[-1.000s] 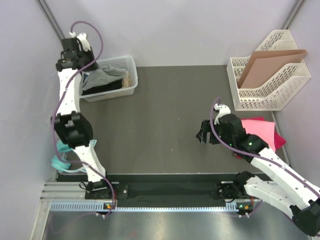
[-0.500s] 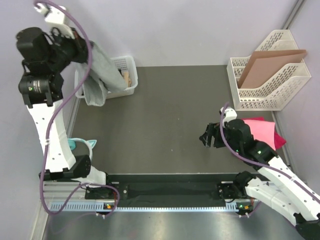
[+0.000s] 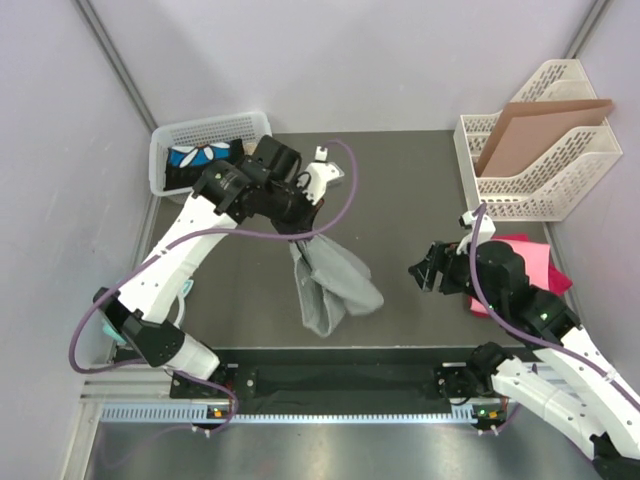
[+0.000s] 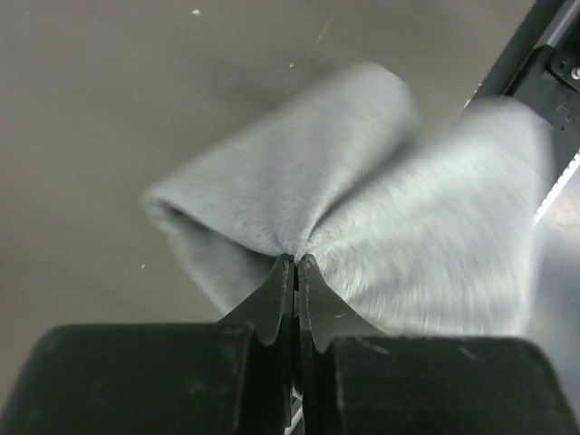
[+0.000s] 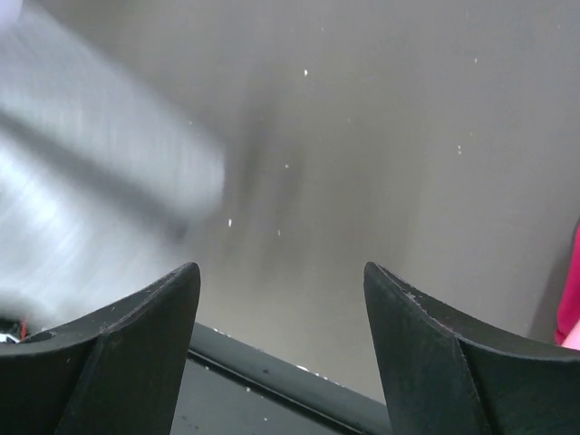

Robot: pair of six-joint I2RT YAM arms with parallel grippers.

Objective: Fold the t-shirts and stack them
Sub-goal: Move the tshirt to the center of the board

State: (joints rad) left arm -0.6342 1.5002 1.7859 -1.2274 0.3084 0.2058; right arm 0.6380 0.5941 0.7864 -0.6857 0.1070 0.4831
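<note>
A heather grey t-shirt [image 3: 335,285] hangs in a bunch from my left gripper [image 3: 299,240] over the middle of the dark table, its lower end near the front edge. The left wrist view shows that gripper [image 4: 296,259] shut on a pinch of the grey t-shirt [image 4: 362,208], which spreads out blurred on both sides. My right gripper [image 3: 421,272] hovers open to the right of the shirt, apart from it. Between its spread fingers [image 5: 281,272] there is only table; the grey t-shirt [image 5: 91,172] shows blurred at the left. A folded pink t-shirt [image 3: 528,262] lies under the right arm.
A white basket [image 3: 160,152] at the back left holds dark and blue-patterned cloth. At the back right stands a white file rack [image 3: 560,190] with a brown cardboard sheet [image 3: 530,125] in it. A black rail [image 3: 340,380] runs along the front edge.
My left arm has swung from the basket at the back left to the table's middle, carrying the grey t-shirt. The right gripper has drifted a little to the right and narrowed slightly.
</note>
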